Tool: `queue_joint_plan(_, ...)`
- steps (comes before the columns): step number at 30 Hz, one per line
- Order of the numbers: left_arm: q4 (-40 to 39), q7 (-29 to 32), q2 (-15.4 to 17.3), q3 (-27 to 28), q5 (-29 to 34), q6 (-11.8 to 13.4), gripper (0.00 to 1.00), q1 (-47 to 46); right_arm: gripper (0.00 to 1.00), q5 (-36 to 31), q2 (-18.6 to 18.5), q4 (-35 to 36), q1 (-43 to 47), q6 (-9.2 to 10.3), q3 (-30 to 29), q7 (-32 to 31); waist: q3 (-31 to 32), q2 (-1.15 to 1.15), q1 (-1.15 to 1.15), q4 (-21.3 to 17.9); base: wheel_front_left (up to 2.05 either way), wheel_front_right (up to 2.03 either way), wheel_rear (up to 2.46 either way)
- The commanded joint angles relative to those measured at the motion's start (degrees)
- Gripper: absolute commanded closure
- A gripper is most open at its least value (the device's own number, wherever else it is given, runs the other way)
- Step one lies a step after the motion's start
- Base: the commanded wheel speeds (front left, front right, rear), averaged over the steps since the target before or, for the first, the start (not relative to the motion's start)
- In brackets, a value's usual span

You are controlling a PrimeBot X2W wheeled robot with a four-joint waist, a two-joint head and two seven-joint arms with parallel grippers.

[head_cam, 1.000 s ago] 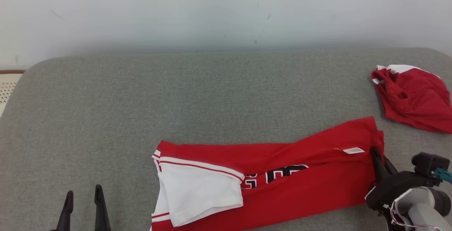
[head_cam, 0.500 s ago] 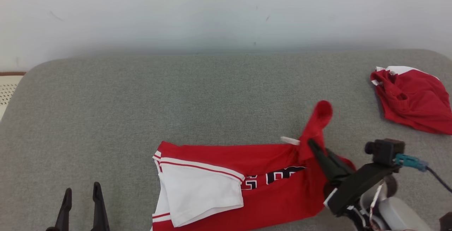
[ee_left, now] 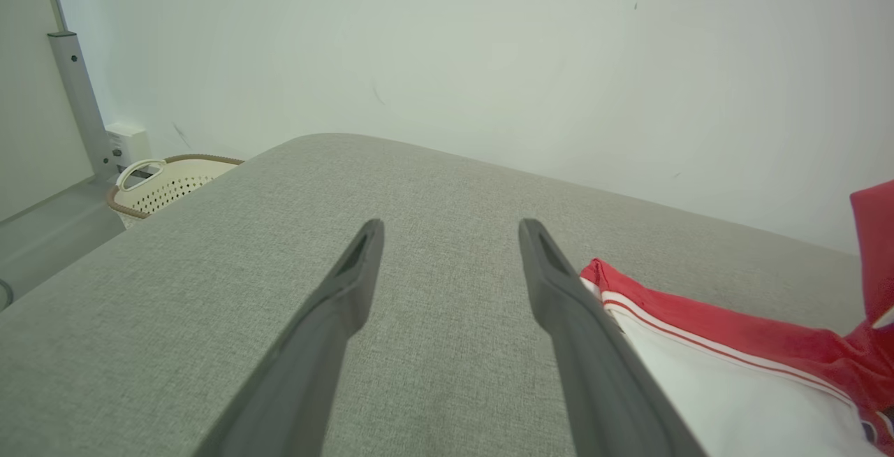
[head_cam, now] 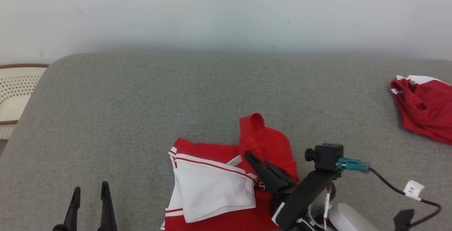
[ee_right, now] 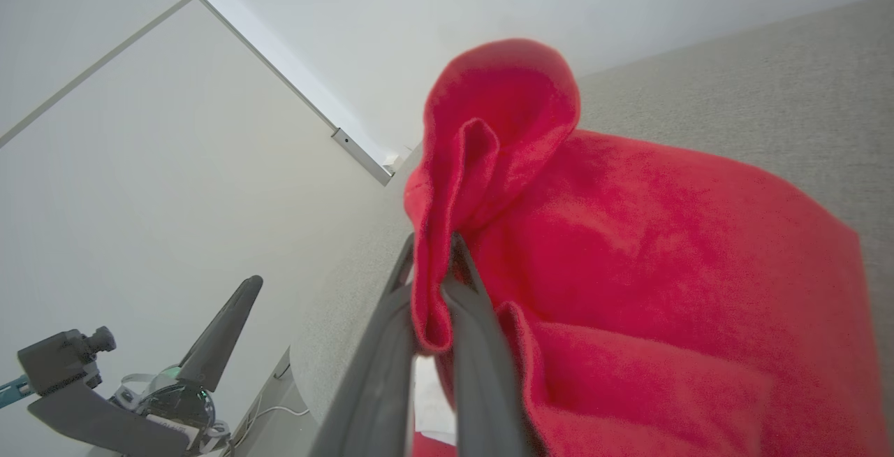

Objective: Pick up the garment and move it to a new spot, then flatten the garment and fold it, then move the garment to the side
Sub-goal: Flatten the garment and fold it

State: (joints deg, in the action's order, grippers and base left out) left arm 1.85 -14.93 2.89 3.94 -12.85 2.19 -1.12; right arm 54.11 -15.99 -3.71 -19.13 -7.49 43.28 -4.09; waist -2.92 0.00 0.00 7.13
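Right pincer (head_cam: 249,155), in the head view, clenches the garment's (head_cam: 212,188) red end above its near half; left pincer (head_cam: 90,194) hangs released, near left. Left wrist view: it spreads wide over the grey cushion (ee_left: 209,268), garment at right. Right wrist view: red cloth pinched between the jaws. Fold looks half done; laying flat and moving aside remain.

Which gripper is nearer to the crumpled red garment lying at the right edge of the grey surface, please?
Right. The right gripper, shut on the jersey, sits left of the crumpled garment; the left gripper is open at the far lower left.
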Motion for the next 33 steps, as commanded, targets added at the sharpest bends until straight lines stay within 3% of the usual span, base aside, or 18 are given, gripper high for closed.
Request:
queue_joint_plan(1, 0.3, -0.2, 0.0, -0.1, -0.6, 0.2, 0.0, -0.3, 1.0, 0.6, 0.7, -0.3, -0.8, 0.0, 0.4, 0.0, -0.2, 0.0, 0.0, 0.7, 0.0, 0.0, 0.0)
queue_joint_plan(10, 0.6, -0.2, 0.0, -2.4, -1.1, 0.9, 0.0, -1.4, 1.0, 2.0, 5.3, -6.6, -6.3, 0.0, 4.6, 1.2, -1.4, 0.0, 0.0, 3.2, 0.0, 0.0, 0.0)
queue_joint_plan(24, 3.4, -0.2, 0.0, -5.5, -2.4, 0.6, 0.0, -4.1, 0.98, 6.2, 10.7, -24.6, -13.8, -0.01, 8.9, 6.0, -2.7, 0.0, 0.0, 7.1, 0.0, 0.0, 0.0)
queue_joint_plan(25, 3.5, -0.2, 0.0, -5.6, -2.5, 0.7, 0.0, -4.2, 0.69, 6.5, 10.8, -25.4, -14.1, -0.01, 9.3, 6.5, -2.7, 0.0, 0.0, 7.2, 0.0, 0.0, 0.0)
queue_joint_plan(26, 3.6, -0.2, 0.0, -5.6, -2.6, 0.7, 0.0, -4.2, 0.3, 6.7, 11.0, -26.0, -14.5, -0.01, 9.8, 6.9, -2.7, 0.0, 0.0, 7.3, 0.0, 0.0, 0.0)
queue_joint_plan(27, 3.7, -0.2, 0.0, -5.5, -2.7, 0.7, 0.0, -4.2, 0.0, 7.1, 11.0, -26.3, -14.8, -0.01, 10.2, 7.4, -2.6, 0.0, 0.0, 7.3, 0.0, 0.0, 0.0)
queue_joint_plan(33, 3.7, -0.2, 0.0, -4.8, -2.7, 0.9, 0.0, -3.5, 0.0, 8.5, 9.7, -25.2, -16.3, -0.01, 12.0, 11.3, -2.3, 0.0, 0.0, 6.5, 0.0, 0.0, 0.0)
